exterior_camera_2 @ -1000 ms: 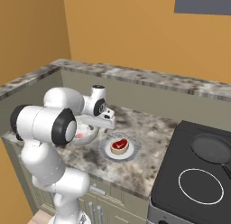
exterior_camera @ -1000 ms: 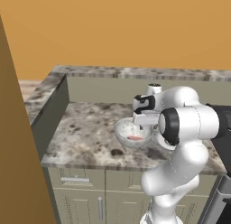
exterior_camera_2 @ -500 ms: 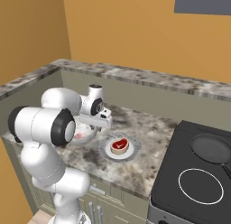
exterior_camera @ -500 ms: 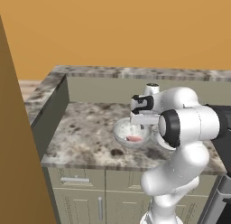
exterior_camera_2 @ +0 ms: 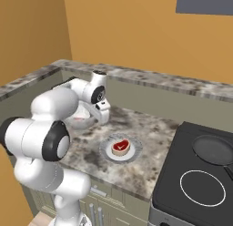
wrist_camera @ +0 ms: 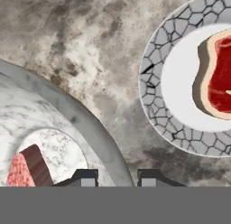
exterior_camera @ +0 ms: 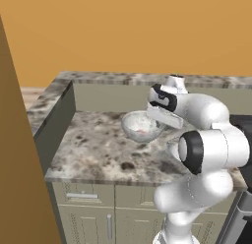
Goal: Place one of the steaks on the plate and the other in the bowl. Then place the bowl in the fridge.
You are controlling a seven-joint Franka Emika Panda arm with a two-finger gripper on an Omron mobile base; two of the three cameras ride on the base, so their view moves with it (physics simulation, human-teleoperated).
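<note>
The desk was a speckled grey-brown granite top over pale green cabinet doors, set in a corner under orange walls, with a raised granite ledge running along the back. A black stove stood at the right end of the desk, with a black frying pan on its rear burner.

The bowl, whitish-grey and mottled, was held up in the air above the desk, and the pale pink steak lay inside it on the bottom. To the right of the bowl, near but not touching it, the plate with its grey cracked-pattern rim rested flat on the desk, and the round deep red steak with a tan edge lay on its white centre.

The white arm rose from in front of the cabinets, bent at a large dark-jointed elbow, and reached forward and down over the desk so that the wrist sat just right of the bowl. The claw pointed downward at the bowl's right-hand rim. In the hand view its two dark fingertips stood close together on either side of the bowl's rim wall, one inside and one outside, clamped on the rim. The bowl sat level, its base lifted clear of the granite.
</note>
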